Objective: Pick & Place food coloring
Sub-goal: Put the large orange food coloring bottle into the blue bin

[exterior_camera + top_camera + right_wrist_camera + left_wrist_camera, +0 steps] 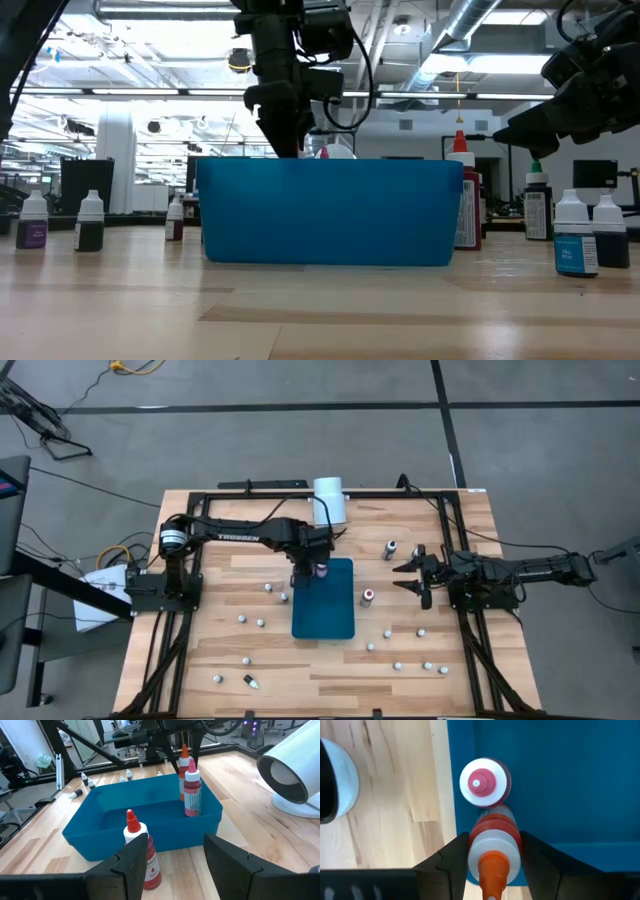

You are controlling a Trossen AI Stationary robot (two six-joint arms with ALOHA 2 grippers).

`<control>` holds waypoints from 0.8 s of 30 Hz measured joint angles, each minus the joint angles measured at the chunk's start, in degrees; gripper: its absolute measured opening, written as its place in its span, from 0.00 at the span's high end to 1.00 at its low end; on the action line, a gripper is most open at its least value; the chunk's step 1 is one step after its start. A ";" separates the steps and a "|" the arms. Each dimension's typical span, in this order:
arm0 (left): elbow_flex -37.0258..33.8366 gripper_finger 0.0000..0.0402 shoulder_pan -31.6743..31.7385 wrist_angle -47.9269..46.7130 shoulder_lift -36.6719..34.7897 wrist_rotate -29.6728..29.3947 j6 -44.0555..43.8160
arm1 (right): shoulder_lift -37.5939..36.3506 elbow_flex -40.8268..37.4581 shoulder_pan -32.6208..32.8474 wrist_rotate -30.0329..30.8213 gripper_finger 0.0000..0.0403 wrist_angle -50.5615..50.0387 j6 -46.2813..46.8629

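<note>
One red-bodied, pink-capped bottle stands in the blue plastic bin; the left gripper, fingers clamped on an orange-tipped bottle, hangs over the bin, the right gripper waits open and empty, and many bottles remain outside.

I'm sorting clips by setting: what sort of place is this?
Probably a robotics lab or workshop in an industrial hall: exposed ceiling ducts and strip lights overhead, cables across a bare grey floor, and a wooden table fitted with two robot arms.

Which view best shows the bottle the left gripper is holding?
Left wrist view: the orange-tipped bottle sits clamped between the left gripper fingers, over the blue bin. Right wrist view shows it far off; the high and low views hide it behind the arm and bin wall.
</note>
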 joint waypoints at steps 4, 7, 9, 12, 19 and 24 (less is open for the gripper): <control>0.00 0.63 0.00 -0.03 0.00 0.03 -1.76 | 0.00 0.00 0.01 0.00 0.54 -0.01 -0.01; 0.00 0.63 0.00 -0.03 0.00 -0.03 -3.02 | 0.00 0.00 0.01 0.00 0.54 -0.01 0.00; -0.40 0.63 0.07 0.34 0.00 -0.13 -3.69 | 0.00 0.00 0.00 0.00 0.54 -0.01 0.00; -2.77 0.63 0.08 3.15 -0.03 -0.81 -3.85 | 0.00 0.00 0.00 0.00 0.54 -0.01 -0.01; -3.50 0.63 0.28 4.20 0.00 -1.62 -3.72 | 0.00 0.00 -0.01 0.00 0.54 -0.01 0.00; -3.50 0.63 0.48 3.70 0.00 -1.50 -2.50 | 0.00 0.00 -0.01 0.00 0.54 -0.01 0.00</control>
